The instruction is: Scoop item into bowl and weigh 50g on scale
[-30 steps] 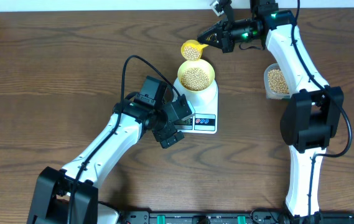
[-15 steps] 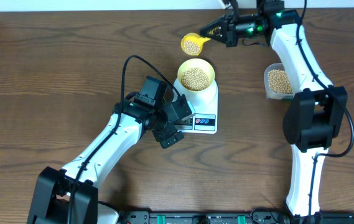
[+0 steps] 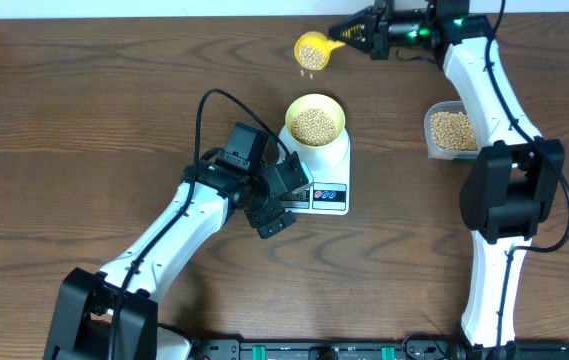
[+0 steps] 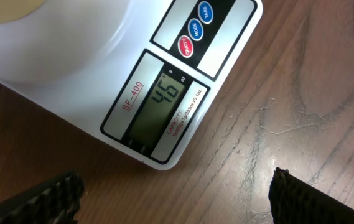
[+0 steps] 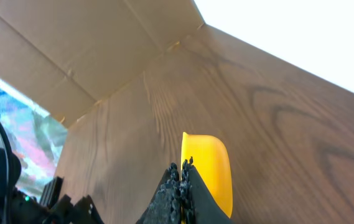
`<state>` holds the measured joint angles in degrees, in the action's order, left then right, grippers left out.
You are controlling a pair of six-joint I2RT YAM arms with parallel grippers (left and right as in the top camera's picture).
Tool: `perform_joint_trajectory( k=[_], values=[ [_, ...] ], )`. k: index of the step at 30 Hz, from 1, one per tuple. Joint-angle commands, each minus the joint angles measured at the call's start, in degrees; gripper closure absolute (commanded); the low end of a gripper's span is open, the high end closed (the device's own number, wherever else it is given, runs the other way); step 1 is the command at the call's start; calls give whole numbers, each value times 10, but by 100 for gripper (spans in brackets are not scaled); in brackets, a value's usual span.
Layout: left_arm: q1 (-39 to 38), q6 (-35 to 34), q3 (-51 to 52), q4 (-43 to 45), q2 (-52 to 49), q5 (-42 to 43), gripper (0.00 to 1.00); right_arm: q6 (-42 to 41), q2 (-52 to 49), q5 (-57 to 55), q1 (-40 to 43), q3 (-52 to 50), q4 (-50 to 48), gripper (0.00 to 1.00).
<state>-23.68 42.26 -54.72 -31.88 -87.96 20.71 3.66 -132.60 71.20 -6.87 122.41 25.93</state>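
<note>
A pale yellow bowl point(image 3: 315, 122) of tan beans point(image 3: 314, 125) stands on the white scale point(image 3: 331, 172). In the left wrist view the scale's point(image 4: 164, 74) display reads 46, and the bowl's rim point(image 4: 2, 5) shows at the top left. My left gripper point(image 3: 284, 200) hangs open just in front of the display, its fingertips point(image 4: 46, 196) wide apart with nothing between them. My right gripper point(image 3: 352, 36) is shut on the handle of a yellow scoop point(image 3: 310, 50), which holds some beans above the table behind the bowl. The right wrist view shows the gripper point(image 5: 181, 180) pinching the scoop point(image 5: 211, 168).
A clear plastic tub point(image 3: 451, 131) of beans stands to the right of the scale, beside the right arm. A cardboard wall point(image 5: 71, 43) rises at the table's far left edge. Bare wooden table point(image 3: 84, 120) lies left of the scale.
The right gripper has carried the scoop back from over the bowl's rim toward the table's rear edge. The left arm has not moved.
</note>
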Motion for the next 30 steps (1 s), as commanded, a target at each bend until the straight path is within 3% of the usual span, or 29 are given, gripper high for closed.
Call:
perform_joint_trajectory(
  k=[1,20,30],
  values=[
    [2,6,1,-2,2,7,2,-93,11,17,13,7,-31,99],
    [2,6,1,-2,2,7,2,-120,11,32,19,6,-37,99],
    [2,6,1,-2,2,7,2,-119,11,55,19,6,16,99]
  ],
)
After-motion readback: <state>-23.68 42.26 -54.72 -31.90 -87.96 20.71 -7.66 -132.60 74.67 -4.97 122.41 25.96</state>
